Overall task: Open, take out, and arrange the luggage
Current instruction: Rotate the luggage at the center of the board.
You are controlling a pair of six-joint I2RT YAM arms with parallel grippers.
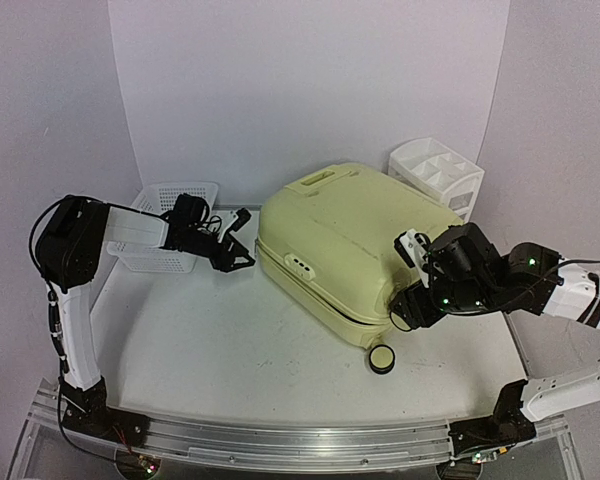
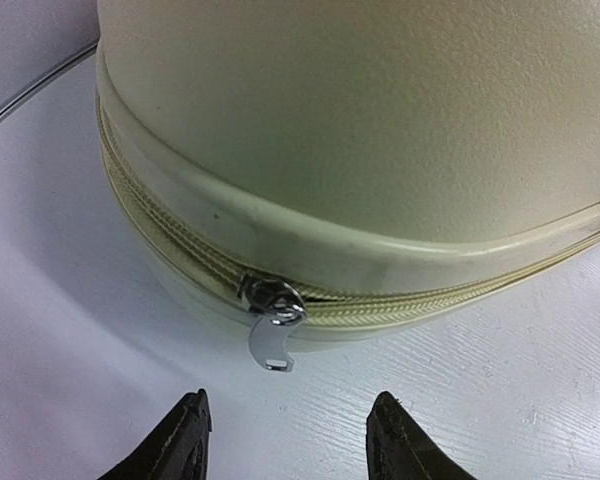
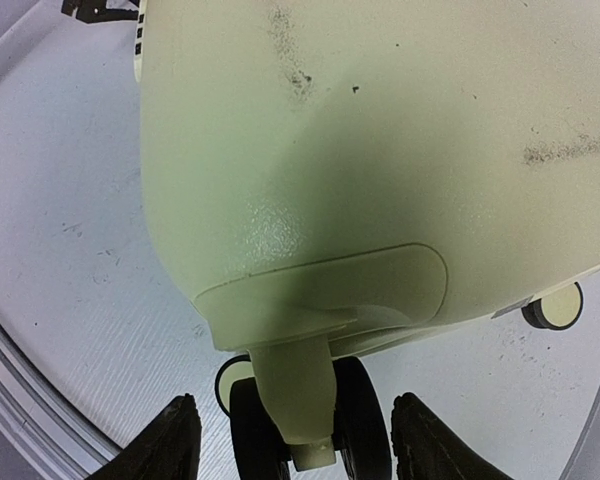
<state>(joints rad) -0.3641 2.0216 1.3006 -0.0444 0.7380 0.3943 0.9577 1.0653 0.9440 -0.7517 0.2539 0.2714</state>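
**Yellow-green case lid down, opening step barely begun**

Pale hard-shell luggage [image 1: 350, 235] lies flat mid-worktop, both shells together, seam gaping along the front side toward the wheel end. Zipper pull [image 2: 272, 345] hangs at the luggage's left corner. Cannot tell from the teeth whether any stretch is undone. No lining shows and nothing from inside is out. Judgement: early, with unzipping, lifting the lid, taking out and arranging all left to do.

Left fingers [image 2: 185, 440] sit just short of the zipper pull at that left corner, parted to a middling gap, nothing between them, touching nothing. Right fingers [image 3: 170, 445] are at the luggage's wheel end, spread wide either side of a caster wheel [image 3: 290, 430]. A gap shows on both sides, so they straddle it and hold nothing.

Room: bare worktop [image 1: 210, 340] in front of the luggage and to its left is the widest free patch, likely best for laying things out. White mesh basket [image 1: 185, 188] is beyond the luggage's left corner, near but apart. White drawer organizer [image 1: 435, 170] sits close behind the luggage's far right corner, tight for a lid swinging that way. Worktop's curved front edge runs near the wheel end, so there is little margin on that side.
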